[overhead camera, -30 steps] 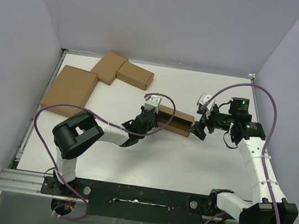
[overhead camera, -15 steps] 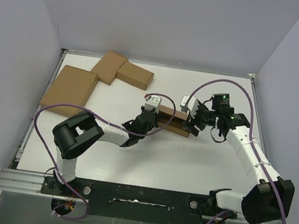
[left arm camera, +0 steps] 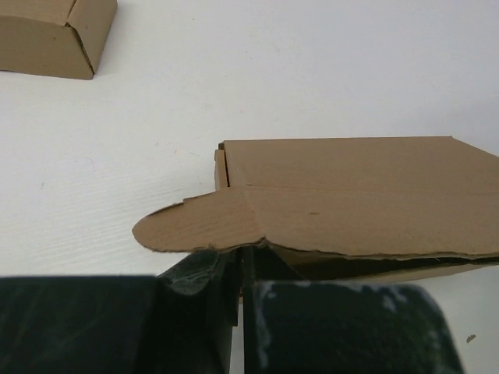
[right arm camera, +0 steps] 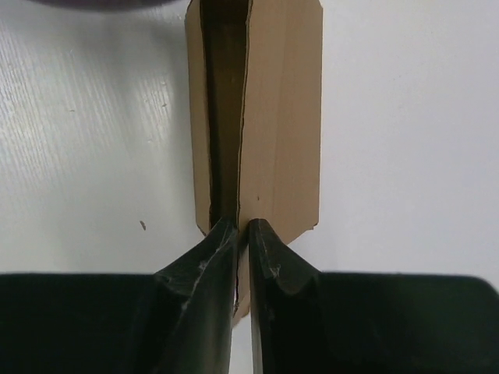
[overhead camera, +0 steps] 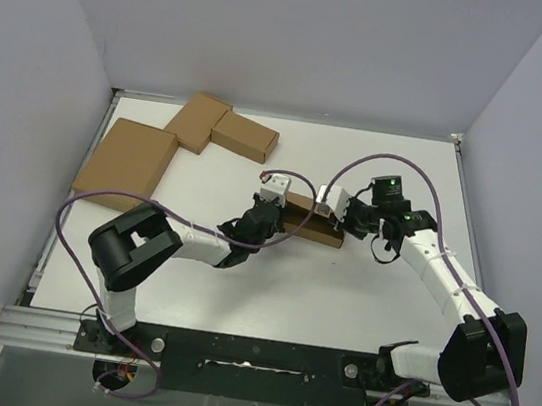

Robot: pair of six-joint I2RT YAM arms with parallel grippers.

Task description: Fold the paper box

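Paper box lies near the middle of the white counter, a small brown carton partly formed, between the two arms. The left pincer meets it at its left end with its fingers pressed together, and a rounded flap of the box lies across over their tips. The right pincer meets the right end; in the wrist view its narrow tips are pinched on one upright cardboard wall of the box, whose open slot runs away from the camera. At the back left of the counter lie a large flat carton and a pair of small cartons, well apart from the box
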